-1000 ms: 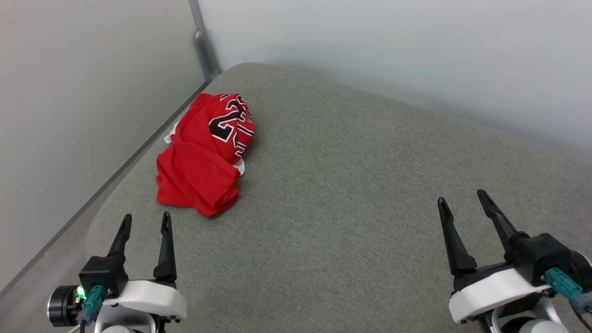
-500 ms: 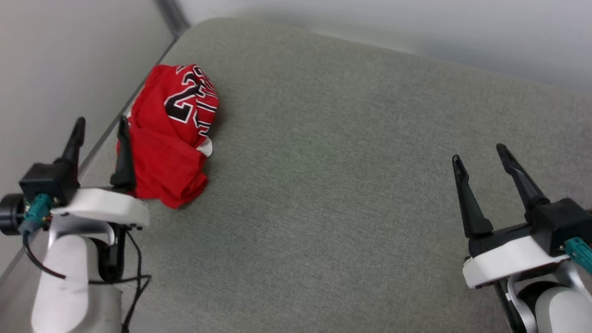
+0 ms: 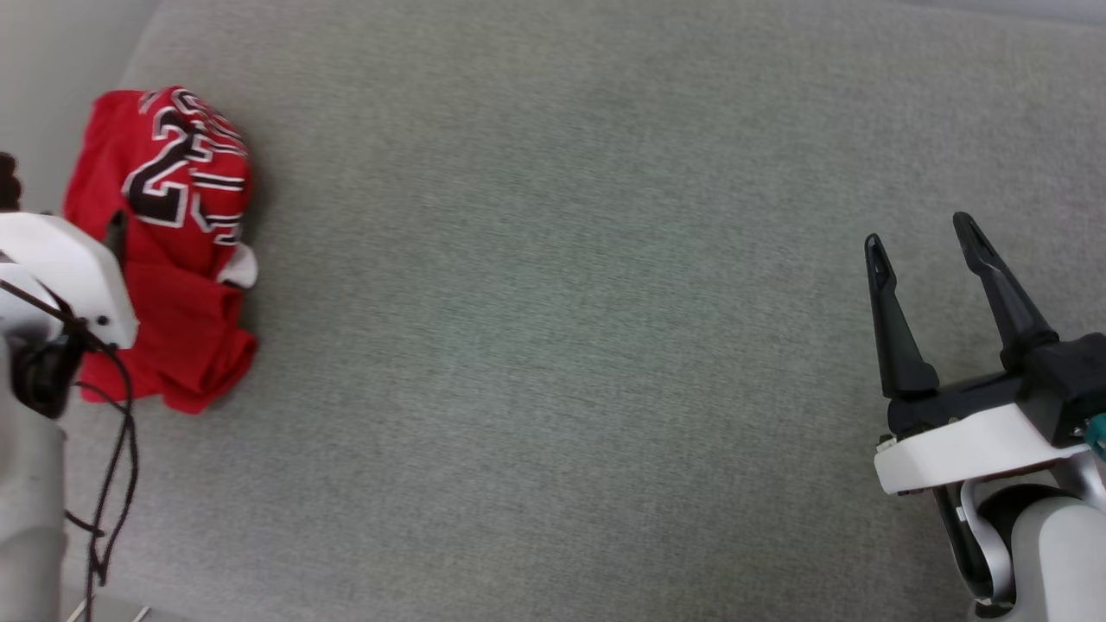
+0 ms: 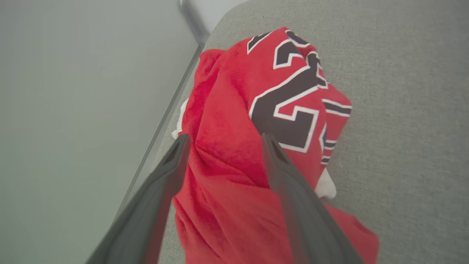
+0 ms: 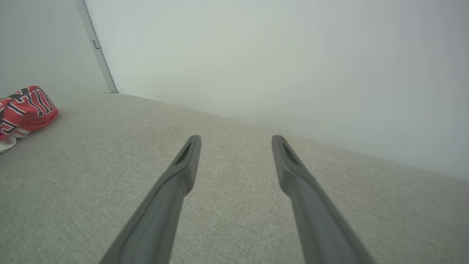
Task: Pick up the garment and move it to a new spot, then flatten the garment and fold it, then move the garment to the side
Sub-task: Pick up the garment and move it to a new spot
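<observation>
Grey fabric cushion (image 3: pixel 553 363) bears one crumpled red garment (image 3: pixel 177 268).

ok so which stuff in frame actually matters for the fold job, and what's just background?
Job:
- crumpled red jersey shirt with black, white-outlined numbers
- left gripper, open, fingers either side of a shirt fold
- right gripper, open, over bare cushion

Background:
- grey fabric cushion
- pale wall
- grey metal post
- black cable on left arm

It looks like a bare test room. A grey fabric cushion (image 5: pixel 73 165) spreads under the fingers (image 5: pixel 172 190), blank pale walls (image 5: pixel 256 55) rise beyond their tips, and a thin metal post (image 5: pixel 96 51) stands in the corner, up and left of them.
</observation>
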Robot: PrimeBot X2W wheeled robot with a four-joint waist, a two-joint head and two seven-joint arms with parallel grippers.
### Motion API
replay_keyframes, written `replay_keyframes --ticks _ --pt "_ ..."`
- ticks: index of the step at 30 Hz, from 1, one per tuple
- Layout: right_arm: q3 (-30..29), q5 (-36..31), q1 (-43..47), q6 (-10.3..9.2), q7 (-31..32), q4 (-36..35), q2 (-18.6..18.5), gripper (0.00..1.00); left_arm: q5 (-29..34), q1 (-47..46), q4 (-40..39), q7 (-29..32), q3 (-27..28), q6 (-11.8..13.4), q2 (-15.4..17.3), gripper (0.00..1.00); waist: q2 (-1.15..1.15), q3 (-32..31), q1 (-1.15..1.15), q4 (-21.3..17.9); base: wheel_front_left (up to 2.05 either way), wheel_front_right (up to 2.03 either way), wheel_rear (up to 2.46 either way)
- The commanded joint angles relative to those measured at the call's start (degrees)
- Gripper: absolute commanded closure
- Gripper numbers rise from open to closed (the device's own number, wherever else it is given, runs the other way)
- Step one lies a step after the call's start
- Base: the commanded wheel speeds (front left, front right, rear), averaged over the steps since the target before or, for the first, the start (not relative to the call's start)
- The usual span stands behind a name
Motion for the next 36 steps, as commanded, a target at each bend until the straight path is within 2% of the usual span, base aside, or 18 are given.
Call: replay_keyframes --ticks 1,6,10,14,15,16,17,18,21,24,31,36 --pt "-0.06 0.04 -0.95 -0.02 -0.43 0.17 0.25 0.0 -0.75 -1.17 0.92 1.48 -0.17 -0.09 0.78 0.0 0.0 1.92 -0.01 -1.92 0.0 0.0 0.0" --pt "0.14 0.45 -1.81 -0.02 -1.2 1.22 0.55 0.0 -2.18 -2.31 5.87 7.06 -0.87 -0.1 3.71 0.0 0.0 3.47 -0.01 -3.77 0.0 0.0 0.0" --pt "0.42 1.03 -2.84 -0.02 -1.62 1.8 0.67 0.0 -4.07 -2.7 10.09 10.05 -0.71 -0.1 3.97 0.0 0.0 4.26 -0.01 -4.95 0.0 0.0 0.0" --pt "0.45 1.42 -3.08 -0.02 -1.74 2.36 0.56 0.0 -5.73 -2.09 14.7 12.99 -0.35 0.12 2.86 0.0 0.0 4.24 -0.01 -5.78 0.0 0.0 0.0" --pt "0.44 1.52 -3.12 -0.02 -1.79 2.45 0.55 0.0 -6.01 -1.8 15.67 13.49 -0.32 0.2 2.65 0.11 0.0 4.12 -0.01 -5.94 0.0 0.0 0.0" --pt "0.43 1.58 -3.13 -0.02 -1.8 2.55 0.55 0.0 -6.3 -1.76 16.46 13.75 -0.2 0.21 2.55 0.55 0.0 4.0 -0.01 -6.08 0.0 0.0 0.0" --pt "0.32 1.57 -3.09 -0.02 -1.79 2.62 0.56 0.0 -6.36 -1.75 16.99 13.65 -0.27 0.18 2.48 0.72 0.0 3.85 -0.01 -6.18 0.0 0.0 0.0" --pt "0.22 1.62 -3.0 -0.02 -1.78 2.65 0.57 0.0 -6.53 -1.79 17.47 13.27 -0.26 0.18 2.42 1.0 0.0 3.68 -0.01 -6.23 0.0 0.0 0.0" --pt "-0.28 1.73 -2.32 -0.02 -1.64 2.73 0.61 0.0 -6.2 -2.23 17.83 11.02 -0.39 0.45 2.68 1.0 0.0 2.75 -0.01 -6.07 0.0 0.0 0.0" --pt "-0.64 1.75 -1.77 -0.02 -1.49 2.68 0.77 0.0 -5.27 -3.57 16.7 5.84 -0.61 1.57 3.33 1.0 0.0 1.47 -0.01 -5.61 0.0 0.0 0.0" --pt "-1.49 2.1 -0.06 -0.02 -2.14 3.31 1.27 0.0 -3.27 -5.4 14.11 -9.51 -1.12 3.59 3.44 1.0 0.0 -3.76 -0.01 -4.1 0.0 0.0 0.0" --pt "-2.45 2.55 1.81 -0.02 -2.27 4.06 1.82 0.0 -2.88 -6.53 13.25 -19.39 -1.14 4.38 2.1 1.0 0.0 -8.03 -0.01 -3.4 0.0 0.0 0.0"
